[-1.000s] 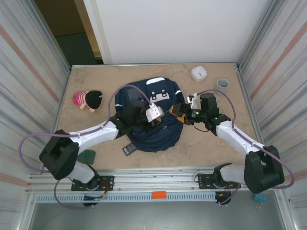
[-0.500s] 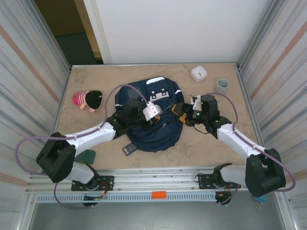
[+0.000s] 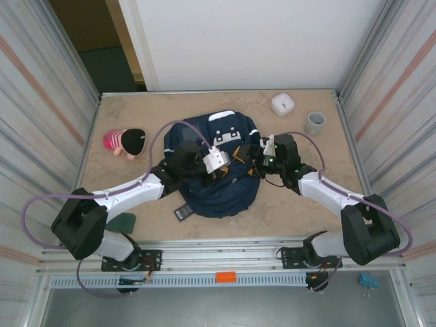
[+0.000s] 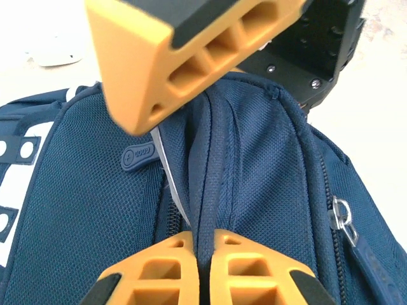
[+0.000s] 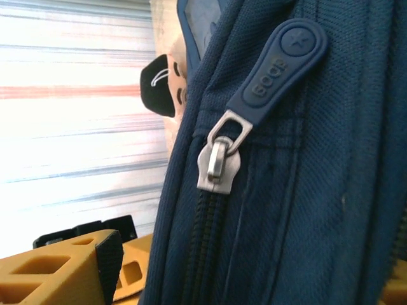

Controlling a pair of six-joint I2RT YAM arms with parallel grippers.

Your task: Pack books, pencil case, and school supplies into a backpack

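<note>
The navy backpack (image 3: 221,178) lies in the middle of the table. My left gripper (image 3: 235,163) is shut on a raised fold of its fabric (image 4: 205,244), beside a zipper pull (image 4: 137,154). My right gripper (image 3: 255,155) stands open at the backpack's right edge, and the fabric with the metal zipper slider (image 5: 218,166) and its blue tab (image 5: 280,60) lies between the jaws. One right finger (image 5: 63,273) stays clear of the cloth. A dark green book (image 3: 124,221) and a black rectangular supply (image 3: 182,212) lie near the front left. The pencil case is out of view.
A pink and black plush toy (image 3: 126,142) lies at the left. A white round device (image 3: 282,103) and a grey cup (image 3: 314,122) stand at the back right. Corrugated walls close in both sides. Bare table shows to the right of the backpack.
My right gripper has moved left and back, up against the backpack's right edge. My left gripper has hardly moved, still holding the fabric.
</note>
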